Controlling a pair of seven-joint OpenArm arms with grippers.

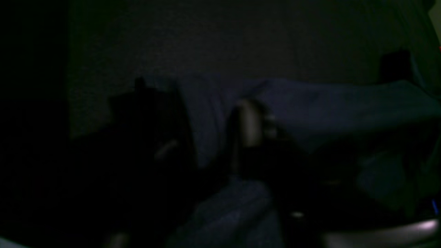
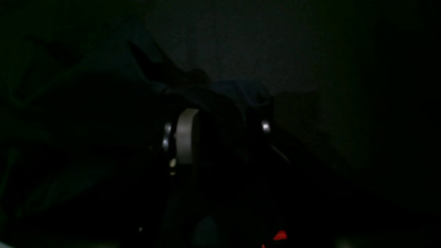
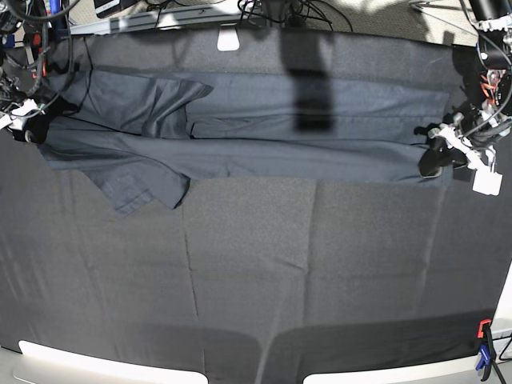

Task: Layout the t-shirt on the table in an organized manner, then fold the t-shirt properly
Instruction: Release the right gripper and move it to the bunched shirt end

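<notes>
In the dim left wrist view, we see the left gripper (image 1: 206,134) with fingers spread over t-shirt (image 1: 327,103) fabric. Right wrist: the right gripper (image 2: 224,134) stands parted at a dark fold. From the base view, the t-shirt lies folded lengthwise across the table's (image 3: 320,264) far side, a clamp (image 3: 484,352) at the near corner.

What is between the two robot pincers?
The t-shirt, stretched in a long folded band across the table from the right pincer to the left pincer, in the base view.

Both wrist views are badly underexposed — the left end effector (image 1: 206,137) and right end effector (image 2: 220,137) are reduced to dim outlines, jaw gap indeterminable. The t-shirt (image 3: 264,132) is partly shadowed; the counter (image 3: 256,264) is cut off at frame edges.
</notes>
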